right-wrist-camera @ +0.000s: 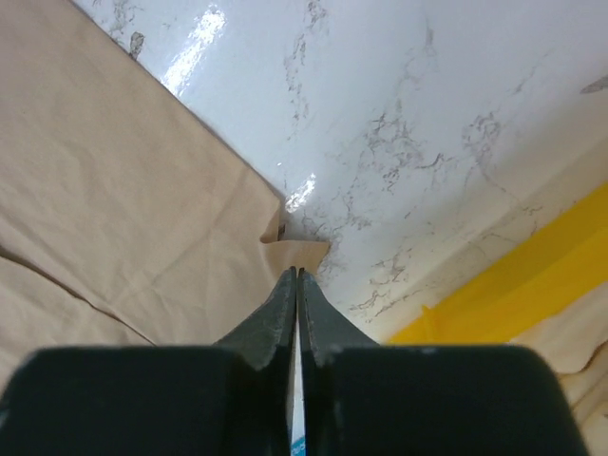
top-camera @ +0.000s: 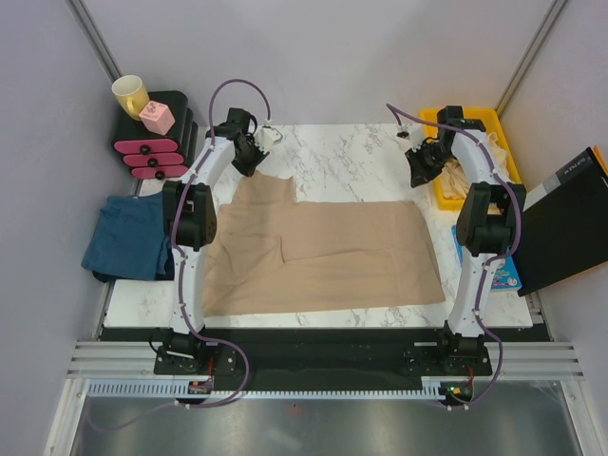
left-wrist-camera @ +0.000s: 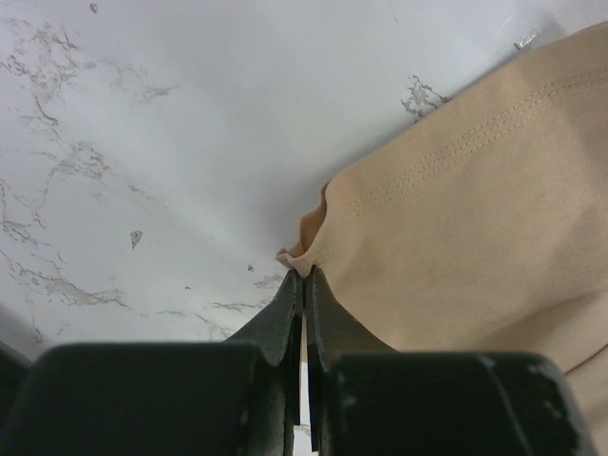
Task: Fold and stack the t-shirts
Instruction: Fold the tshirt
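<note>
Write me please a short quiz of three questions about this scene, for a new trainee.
1. True or false: the left pincer and the right pincer are both shut on the tan t-shirt.
2. Where does the blue t-shirt lie? A hanging from the right pincer; B at the left side of the table; C on top of the tan t-shirt.
3. What colour is the mug at the far left?
Key: 1 false; 2 B; 3 yellow.

You get nothing readable right now: the small white label [top-camera: 576,167] on the black flat case [top-camera: 570,228] at the right is too tiny, and the print on the blue packet [top-camera: 504,274] beside it blurs out.
</note>
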`<state>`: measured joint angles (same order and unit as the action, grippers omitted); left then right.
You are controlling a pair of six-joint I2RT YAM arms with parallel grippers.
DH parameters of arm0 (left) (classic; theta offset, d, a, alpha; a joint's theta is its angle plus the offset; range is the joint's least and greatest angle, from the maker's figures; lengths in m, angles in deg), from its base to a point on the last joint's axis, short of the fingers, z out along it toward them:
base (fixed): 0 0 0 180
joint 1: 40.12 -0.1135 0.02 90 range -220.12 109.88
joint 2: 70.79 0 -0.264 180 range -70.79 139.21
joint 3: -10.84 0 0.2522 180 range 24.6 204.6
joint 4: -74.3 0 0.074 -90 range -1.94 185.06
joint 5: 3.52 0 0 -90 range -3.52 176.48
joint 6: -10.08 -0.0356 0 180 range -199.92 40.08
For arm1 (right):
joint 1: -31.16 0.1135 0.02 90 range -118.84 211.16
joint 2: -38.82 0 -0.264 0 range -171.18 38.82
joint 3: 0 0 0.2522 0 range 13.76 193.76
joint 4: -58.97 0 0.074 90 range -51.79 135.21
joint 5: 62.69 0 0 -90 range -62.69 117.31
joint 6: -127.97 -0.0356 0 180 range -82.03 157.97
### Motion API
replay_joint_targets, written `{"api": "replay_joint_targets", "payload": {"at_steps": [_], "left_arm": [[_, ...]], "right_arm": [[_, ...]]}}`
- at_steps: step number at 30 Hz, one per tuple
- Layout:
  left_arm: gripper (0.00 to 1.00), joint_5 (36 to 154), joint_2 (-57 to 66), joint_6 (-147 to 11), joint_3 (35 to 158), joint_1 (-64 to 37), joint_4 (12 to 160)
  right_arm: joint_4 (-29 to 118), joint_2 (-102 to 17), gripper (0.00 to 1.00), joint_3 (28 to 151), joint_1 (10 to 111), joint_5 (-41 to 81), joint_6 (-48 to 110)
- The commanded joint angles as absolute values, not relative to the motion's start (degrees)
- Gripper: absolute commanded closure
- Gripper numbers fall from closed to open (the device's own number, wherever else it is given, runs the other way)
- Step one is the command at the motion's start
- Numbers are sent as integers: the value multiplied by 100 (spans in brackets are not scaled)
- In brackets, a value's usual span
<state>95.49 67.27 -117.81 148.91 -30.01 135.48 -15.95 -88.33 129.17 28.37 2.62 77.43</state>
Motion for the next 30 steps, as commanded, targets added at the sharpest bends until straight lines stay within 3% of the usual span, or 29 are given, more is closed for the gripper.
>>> {"api": "replay_joint_targets", "payload": {"at_steps": [1,6,22,30], "left_arm": [[98,9597,6325,-11569,14870,-2975,13438],[98,9579,6290,-11604,14800,-2975,13438],[98,9544,6272,-11666,14738,-2975,13394],[98,9553,6342,-11640,14817,-2975,13385]], "right_arm": [[-1753,-8870,67,12995,2834,367,7857],[-1588,-9002,60,12723,2826,244,7840],[-1447,-9354,67,12837,2808,121,7717],[-1482,-9249,64,12547,2808,51,7770]]}}
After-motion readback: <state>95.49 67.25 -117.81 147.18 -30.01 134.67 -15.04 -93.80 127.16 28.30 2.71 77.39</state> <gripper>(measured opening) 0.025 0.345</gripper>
